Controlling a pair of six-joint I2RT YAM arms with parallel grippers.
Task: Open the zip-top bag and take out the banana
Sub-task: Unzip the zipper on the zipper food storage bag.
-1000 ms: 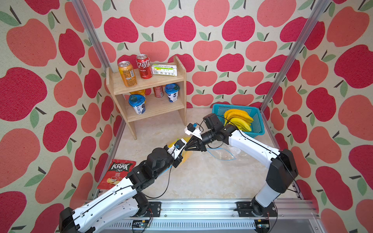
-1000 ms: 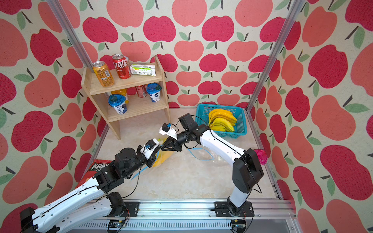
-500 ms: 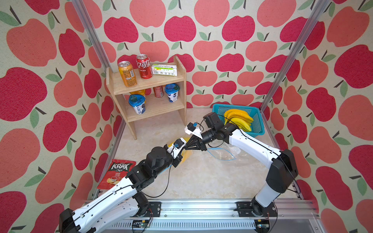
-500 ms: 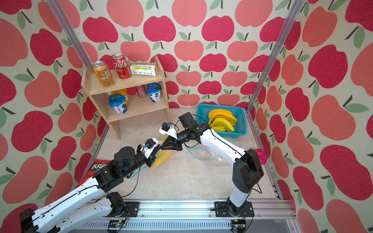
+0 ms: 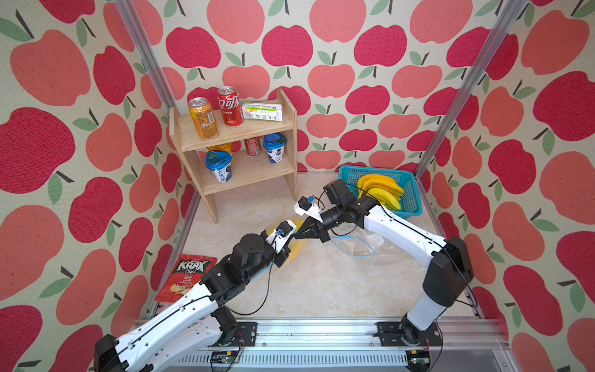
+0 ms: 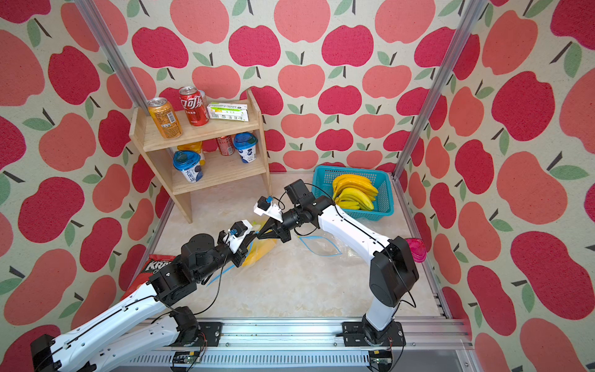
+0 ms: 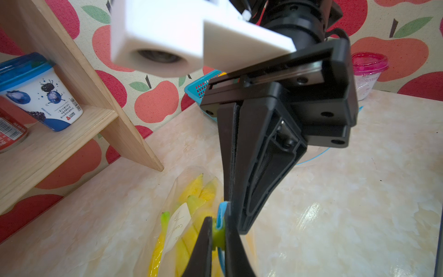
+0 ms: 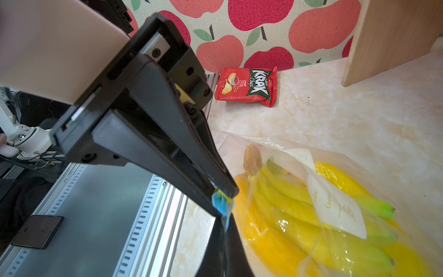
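**Top views.** The zip-top bag (image 5: 301, 250) lies near the middle of the table (image 5: 322, 290), in front of the shelf (image 5: 238, 137). You have the left gripper (image 5: 289, 241) and the right gripper (image 5: 298, 235) tip to tip over one end of it, probably so that each takes one lip of the mouth. From here you cannot tell whether either is clamped. A second, flat bag (image 6: 318, 246) and a basket (image 6: 370, 215) of bananas lie apart, on the right arm's side.

**Left wrist view.** The left gripper (image 7: 217, 230) pinches the blue zip strip (image 7: 221, 213), with something green caught beside it. The right gripper (image 7: 229, 207) comes down with its fingers pressed together, nipping the same strip just beside your hold. Two opposed holds this close suit pulling the seal apart.

**Right wrist view.** Both grippers meet again on the strip. The banana (image 8: 299, 203) is a bunch, yellow with green tips and a brown stem end. It lies inside clear, crinkled film that bears a white label (image 8: 335, 203). Judged from this, the mouth is not yet opened.
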